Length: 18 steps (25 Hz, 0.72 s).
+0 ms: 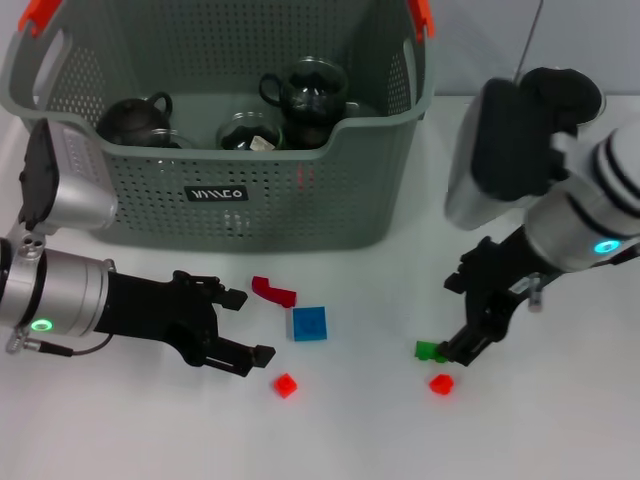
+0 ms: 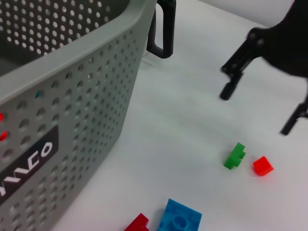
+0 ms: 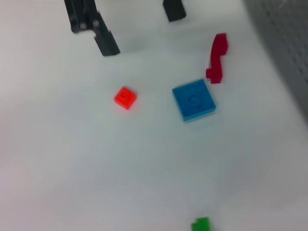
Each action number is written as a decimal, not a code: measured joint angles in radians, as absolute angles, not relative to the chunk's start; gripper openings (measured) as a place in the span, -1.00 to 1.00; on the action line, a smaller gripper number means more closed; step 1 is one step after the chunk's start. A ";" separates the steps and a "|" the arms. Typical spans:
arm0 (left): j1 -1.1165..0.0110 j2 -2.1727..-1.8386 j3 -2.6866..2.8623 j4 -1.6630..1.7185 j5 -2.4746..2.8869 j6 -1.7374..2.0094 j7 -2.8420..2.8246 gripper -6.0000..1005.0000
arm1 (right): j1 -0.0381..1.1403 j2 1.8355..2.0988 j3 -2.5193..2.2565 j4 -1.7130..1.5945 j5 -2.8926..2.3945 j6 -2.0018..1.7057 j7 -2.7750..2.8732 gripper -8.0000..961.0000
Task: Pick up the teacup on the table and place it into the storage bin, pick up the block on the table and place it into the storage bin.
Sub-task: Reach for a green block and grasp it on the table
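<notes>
White table (image 1: 360,430) carries loose blocks. Nearest, the right hand (image 1: 462,348) hangs spread beside the green block (image 1: 430,350), apparently the block step's target; it must straddle and clench. Left hand (image 1: 235,325) waits released. Behind, the storage bin (image 1: 300,200) already holds dark teaware.

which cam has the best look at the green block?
Left wrist view: the green block shows whole and unobstructed beside a small red block. In the head view the right pincer partly covers it; the right wrist view catches only a sliver at the frame edge.
</notes>
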<state>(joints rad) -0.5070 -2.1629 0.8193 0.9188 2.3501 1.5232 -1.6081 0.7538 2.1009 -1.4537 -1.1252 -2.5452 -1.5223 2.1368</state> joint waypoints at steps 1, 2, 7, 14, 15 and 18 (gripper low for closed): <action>-0.507 -2.163 0.819 0.918 2.350 1.523 -1.607 0.69 | 0.761 2.102 -1.468 -1.102 -2.544 -1.499 2.138 0.92; -0.507 -2.163 0.819 0.917 2.350 1.523 -1.606 0.69 | 0.769 2.103 -1.482 -1.077 -2.542 -1.473 2.138 0.92; -0.504 -2.163 0.817 0.914 2.350 1.522 -1.603 0.69 | 0.796 2.108 -1.547 -0.985 -2.539 -1.366 2.147 0.92; -0.502 -2.163 0.815 0.909 2.350 1.522 -1.603 0.69 | 0.800 2.110 -1.616 -0.934 -2.527 -1.291 2.153 0.92; -0.502 -2.162 0.814 0.907 2.350 1.522 -1.603 0.69 | 0.801 2.110 -1.626 -0.929 -2.521 -1.282 2.153 0.92; -0.503 -2.161 0.814 0.905 2.350 1.522 -1.603 0.69 | 0.802 2.110 -1.643 -0.924 -2.511 -1.267 2.154 0.88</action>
<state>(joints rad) -0.5028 -2.1606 0.8144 0.9052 2.3501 1.5217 -1.6025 0.8018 2.1102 -1.6425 -0.9242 -2.5114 -1.2666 2.1538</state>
